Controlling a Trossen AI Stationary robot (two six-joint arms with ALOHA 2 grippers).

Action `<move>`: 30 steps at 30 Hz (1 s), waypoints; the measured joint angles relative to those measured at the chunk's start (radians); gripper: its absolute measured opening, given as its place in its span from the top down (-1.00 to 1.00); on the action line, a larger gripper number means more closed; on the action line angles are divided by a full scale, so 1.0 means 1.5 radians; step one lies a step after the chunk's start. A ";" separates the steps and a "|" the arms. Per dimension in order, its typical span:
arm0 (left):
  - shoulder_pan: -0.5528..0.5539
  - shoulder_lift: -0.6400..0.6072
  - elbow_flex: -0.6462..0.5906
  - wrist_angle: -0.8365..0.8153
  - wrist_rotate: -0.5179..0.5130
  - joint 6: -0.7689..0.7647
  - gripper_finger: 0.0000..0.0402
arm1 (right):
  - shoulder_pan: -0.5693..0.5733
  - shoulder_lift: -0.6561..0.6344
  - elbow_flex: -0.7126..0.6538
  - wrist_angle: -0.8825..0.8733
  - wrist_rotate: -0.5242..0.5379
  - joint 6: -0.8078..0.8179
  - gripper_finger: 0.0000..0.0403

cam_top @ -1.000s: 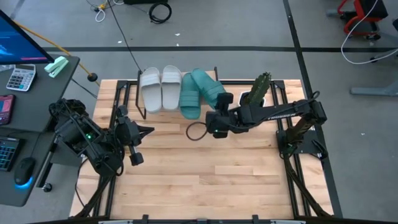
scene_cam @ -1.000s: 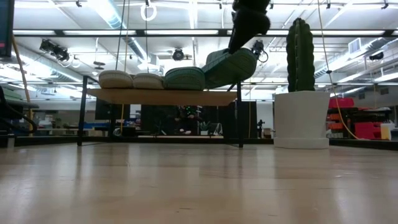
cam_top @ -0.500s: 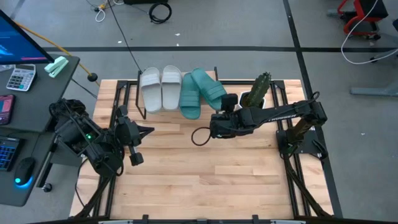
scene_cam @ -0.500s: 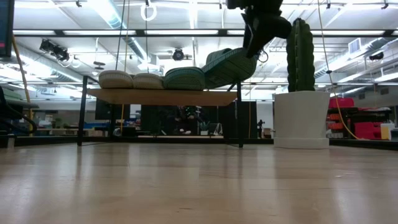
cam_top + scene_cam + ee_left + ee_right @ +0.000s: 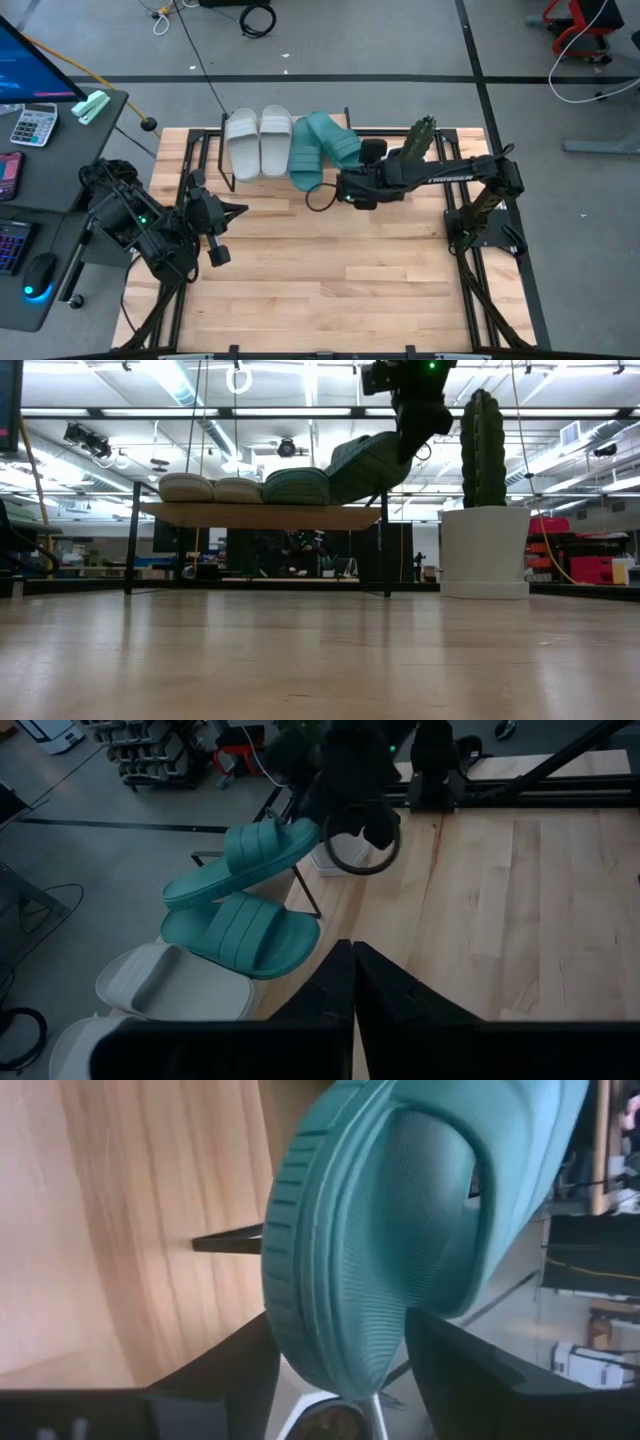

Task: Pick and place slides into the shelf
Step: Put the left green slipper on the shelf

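Two pale slides (image 5: 259, 144) and a teal slide (image 5: 305, 157) lie flat, side by side, on the shelf (image 5: 260, 514). A second teal slide (image 5: 336, 139) leans tilted on the first, with its raised end (image 5: 385, 452) over the shelf's right edge. My right gripper (image 5: 347, 181) is open at that raised end, and its fingers stand on either side of the end (image 5: 360, 1250). My left gripper (image 5: 236, 208) is shut and waits over the table's left part, touching nothing. My right gripper's open fingers (image 5: 225, 1380) flank the tilted teal slide's raised end (image 5: 300, 1310), coming from the table's right side. The slide's end fills the space between them. Whether the fingers touch it, I cannot tell. The slide's other end rests on the flat teal slide.
A cactus in a white pot (image 5: 484, 510) stands on the table just right of the shelf, close behind my right arm. A dark cable loop (image 5: 318, 198) hangs by the right gripper. Bare wooden tabletop (image 5: 330, 280) stretches toward the near edge.
My right gripper drew back from the tilted teal slide toward the near edge, then came forward again toward the shelf's right end, and now stands around the slide's raised end. All the slides have stayed where they were.
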 joint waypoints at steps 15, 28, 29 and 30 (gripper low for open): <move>-0.005 0.000 0.000 0.000 0.000 0.000 0.97 | 0.002 0.000 0.000 0.006 0.011 0.013 0.81; -0.002 0.000 0.000 0.000 0.000 0.014 0.95 | 0.004 -0.001 0.004 -0.036 -0.015 0.179 0.81; -0.002 0.000 0.000 0.000 0.000 0.018 0.96 | 0.006 -0.001 0.004 -0.029 -0.014 0.182 0.81; -0.002 0.000 0.000 0.000 0.000 0.020 0.97 | 0.006 -0.001 0.004 -0.020 -0.014 0.183 0.81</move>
